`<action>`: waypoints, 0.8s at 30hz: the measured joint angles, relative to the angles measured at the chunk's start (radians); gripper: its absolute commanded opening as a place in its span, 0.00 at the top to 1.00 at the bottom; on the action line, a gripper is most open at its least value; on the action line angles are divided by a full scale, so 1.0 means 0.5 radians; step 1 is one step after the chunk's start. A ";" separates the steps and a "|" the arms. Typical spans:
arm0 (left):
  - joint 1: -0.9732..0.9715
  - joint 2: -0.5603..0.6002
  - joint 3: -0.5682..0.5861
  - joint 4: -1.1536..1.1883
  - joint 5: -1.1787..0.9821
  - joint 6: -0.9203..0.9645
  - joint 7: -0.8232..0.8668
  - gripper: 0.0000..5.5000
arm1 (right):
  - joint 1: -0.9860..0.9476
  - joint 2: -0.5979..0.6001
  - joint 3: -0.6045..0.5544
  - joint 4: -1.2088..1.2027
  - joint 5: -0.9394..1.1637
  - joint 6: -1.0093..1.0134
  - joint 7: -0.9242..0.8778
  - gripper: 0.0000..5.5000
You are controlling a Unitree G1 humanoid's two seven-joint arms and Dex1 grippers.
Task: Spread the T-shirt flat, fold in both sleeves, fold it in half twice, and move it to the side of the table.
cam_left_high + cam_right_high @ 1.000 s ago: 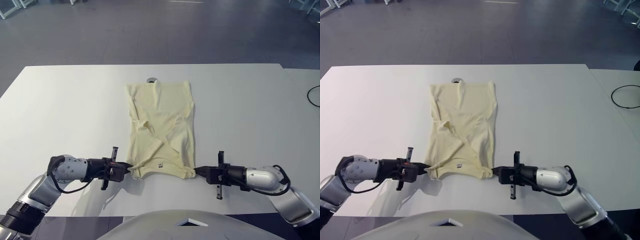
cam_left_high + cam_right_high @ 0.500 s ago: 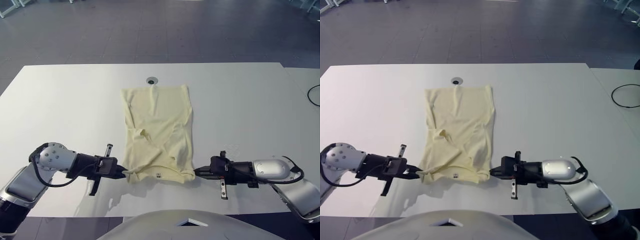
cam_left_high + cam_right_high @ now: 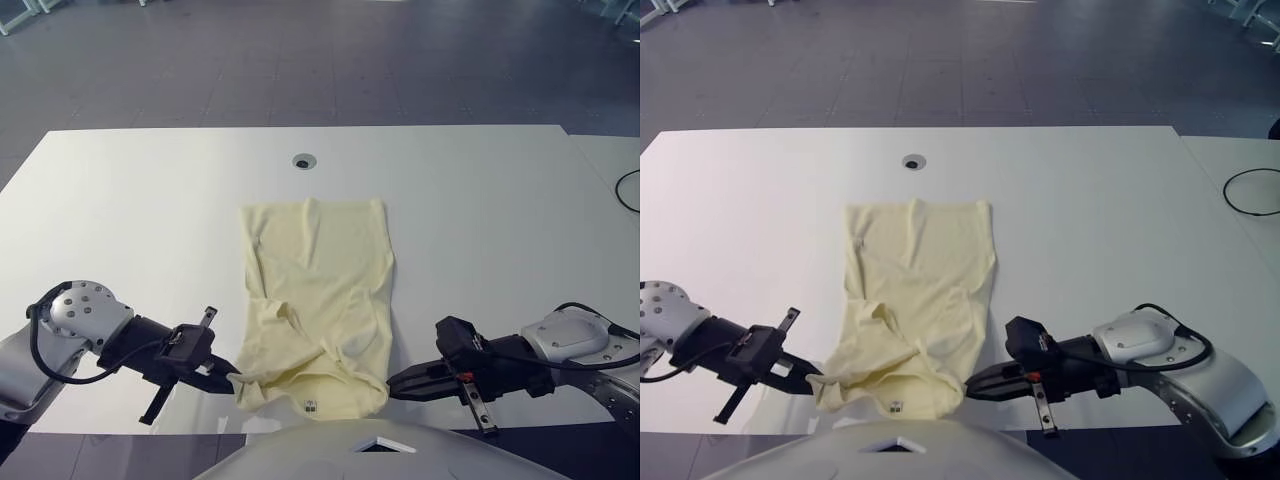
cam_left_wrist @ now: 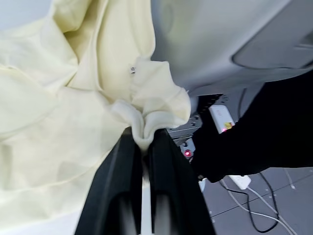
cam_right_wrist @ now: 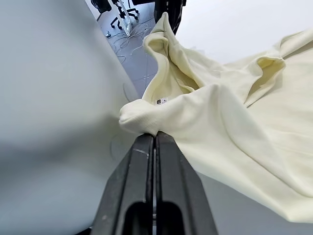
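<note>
A pale yellow T-shirt (image 3: 318,290) lies lengthwise on the white table (image 3: 130,200), wrinkled, its collar end at the near edge. My left gripper (image 3: 233,377) is shut on the shirt's near left corner, the cloth bunched between its black fingers (image 4: 117,176). My right gripper (image 3: 392,384) is shut on the near right corner, with a fold of cloth (image 5: 146,117) pinched at its tips. Both corners are drawn toward the table's near edge, the far hem resting flat around mid-table.
A round grommet hole (image 3: 303,161) sits in the table beyond the shirt's far hem. A black cable loop (image 3: 1252,192) lies on the neighbouring table at the right. Bare tabletop stretches on both sides of the shirt.
Both grippers have pulled the shirt toward the near edge; its far hem slid away from the grommet hole, which now lies uncovered. Both arms drew back and rose.
</note>
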 measured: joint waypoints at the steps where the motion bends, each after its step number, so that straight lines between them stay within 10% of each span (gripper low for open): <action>1: 0.024 0.016 0.008 0.000 0.000 0.000 -0.025 1.00 | 0.008 -0.009 0.000 -0.001 0.004 0.005 0.000 1.00; 24: -0.772 -0.265 0.011 0.442 -0.493 0.928 0.122 1.00 | -0.720 0.298 -0.052 0.791 0.569 0.444 -0.315 1.00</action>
